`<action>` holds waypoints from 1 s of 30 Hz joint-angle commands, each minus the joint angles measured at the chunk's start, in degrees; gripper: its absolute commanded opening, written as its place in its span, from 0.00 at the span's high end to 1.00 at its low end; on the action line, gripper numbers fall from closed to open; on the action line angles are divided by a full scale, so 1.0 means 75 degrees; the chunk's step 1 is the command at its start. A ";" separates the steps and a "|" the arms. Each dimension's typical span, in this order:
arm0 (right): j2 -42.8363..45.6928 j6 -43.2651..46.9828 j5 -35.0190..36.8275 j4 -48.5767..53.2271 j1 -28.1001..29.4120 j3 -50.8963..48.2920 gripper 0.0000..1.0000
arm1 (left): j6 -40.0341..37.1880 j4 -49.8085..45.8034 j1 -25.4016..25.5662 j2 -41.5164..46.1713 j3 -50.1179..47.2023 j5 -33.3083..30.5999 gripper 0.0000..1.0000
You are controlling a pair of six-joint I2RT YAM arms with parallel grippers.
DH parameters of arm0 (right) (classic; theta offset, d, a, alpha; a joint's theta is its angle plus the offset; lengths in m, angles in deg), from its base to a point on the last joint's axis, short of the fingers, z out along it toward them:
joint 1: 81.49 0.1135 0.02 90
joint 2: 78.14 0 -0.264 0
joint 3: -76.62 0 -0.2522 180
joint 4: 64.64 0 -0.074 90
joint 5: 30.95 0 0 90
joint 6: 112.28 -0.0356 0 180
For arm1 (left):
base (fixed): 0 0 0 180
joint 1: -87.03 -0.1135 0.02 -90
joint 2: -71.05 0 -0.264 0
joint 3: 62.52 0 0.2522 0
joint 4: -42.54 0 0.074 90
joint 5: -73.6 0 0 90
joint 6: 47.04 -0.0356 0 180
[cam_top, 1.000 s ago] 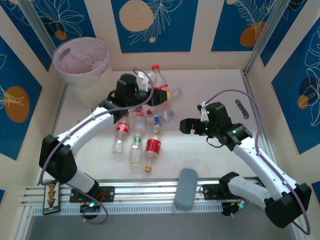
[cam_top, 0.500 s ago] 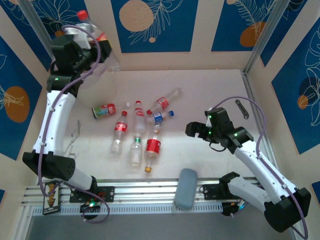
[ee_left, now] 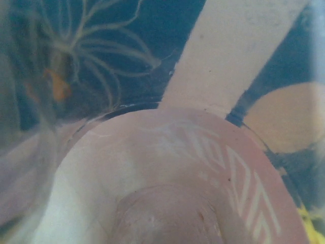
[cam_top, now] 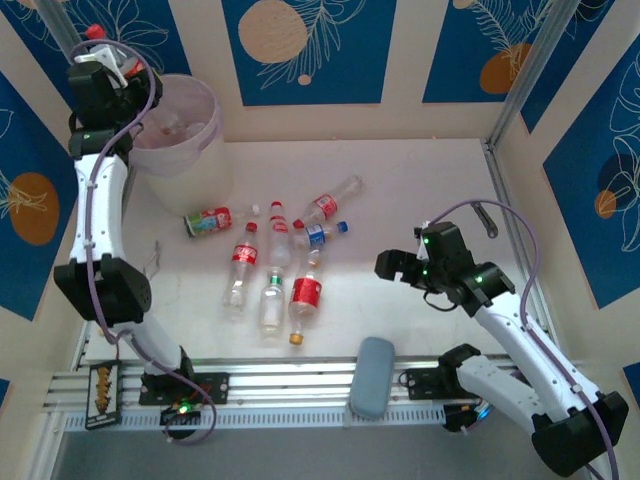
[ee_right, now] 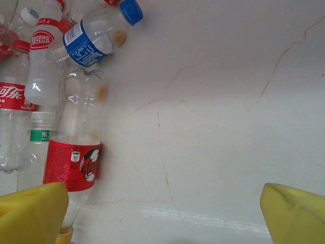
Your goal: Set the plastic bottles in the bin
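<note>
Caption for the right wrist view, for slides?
Open right fingers over the white table; plastic bottles lie at image left, a blue-labelled bottle among them.

left claw (cam_top: pixel 100 60) carrying a red-capped bottle (cam_top: pixel 95 32) raised from the table (cam_top: pixel 420 180), swung beyond the bin (cam_top: pixel 205 110), right claw (cam_top: pixel 388 264) drawn slightly back

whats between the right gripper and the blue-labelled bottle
Nothing: in the top external view, only bare table separates the open right gripper from the blue-labelled bottle.
</note>
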 commanded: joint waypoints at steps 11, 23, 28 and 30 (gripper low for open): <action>0.0149 -0.0185 0.0025 0.0062 -0.0049 -0.0345 0.03 | -0.0724 -0.1469 -0.0091 -0.1088 0.0800 0.0564 1.00; 0.0078 -0.0314 -0.0134 -0.0275 0.0036 -0.0648 0.04 | -0.1033 -0.1915 -0.0026 -0.1840 0.0727 0.1275 1.00; -0.0111 -0.0310 -0.0164 -0.0338 0.0069 -0.0609 0.04 | -0.1137 -0.2080 0.0002 -0.2267 0.0780 0.1279 1.00; -0.0121 -0.0293 -0.0151 -0.0359 0.0079 -0.0607 0.04 | -0.1136 -0.2100 0.0017 -0.2437 0.0813 0.1276 1.00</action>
